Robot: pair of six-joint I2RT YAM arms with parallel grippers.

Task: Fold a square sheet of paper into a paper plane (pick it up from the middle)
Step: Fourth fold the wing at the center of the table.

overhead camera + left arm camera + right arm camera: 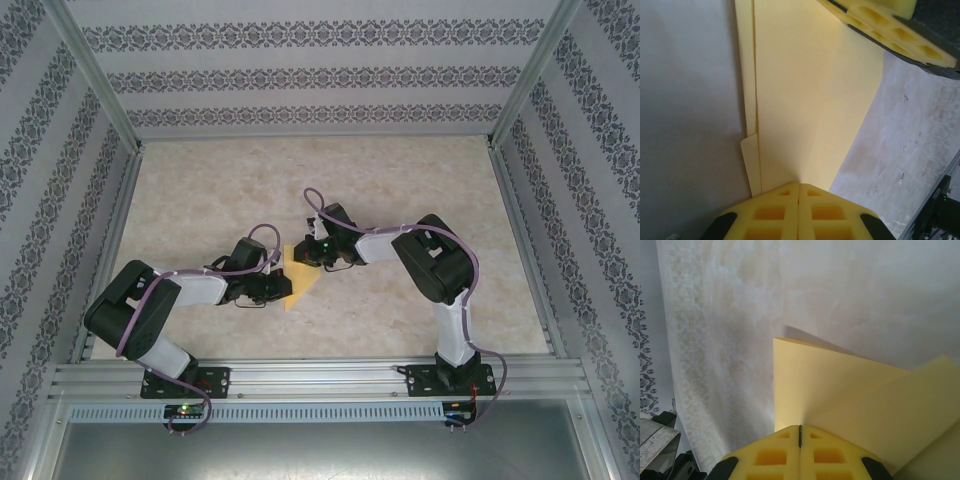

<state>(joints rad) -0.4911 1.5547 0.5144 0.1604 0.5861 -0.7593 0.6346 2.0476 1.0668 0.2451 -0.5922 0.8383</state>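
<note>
Item: square sheet of paper (298, 280), yellow-orange, partly folded. Overlapping layers and a long straight crease are visible, and the outline tapers to a point.
Location: about mid-tabletop (420, 180), somewhat nearer the near edge, stretched between both arms.
Left tool (272, 288): fingers pressed together, pinching the sheet's left side.
Right tool (320, 260): likewise closed, pinching the far right side.
Status: early folds made. Judged roughly midway, with the narrow dart and wing folds outstanding.

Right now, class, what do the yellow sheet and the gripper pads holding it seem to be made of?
Sheet: thin matte paper, creased, layered, slightly bowed. Pads: probably moulded rubber or soft plastic, matte yellow, with square pockets.
</note>
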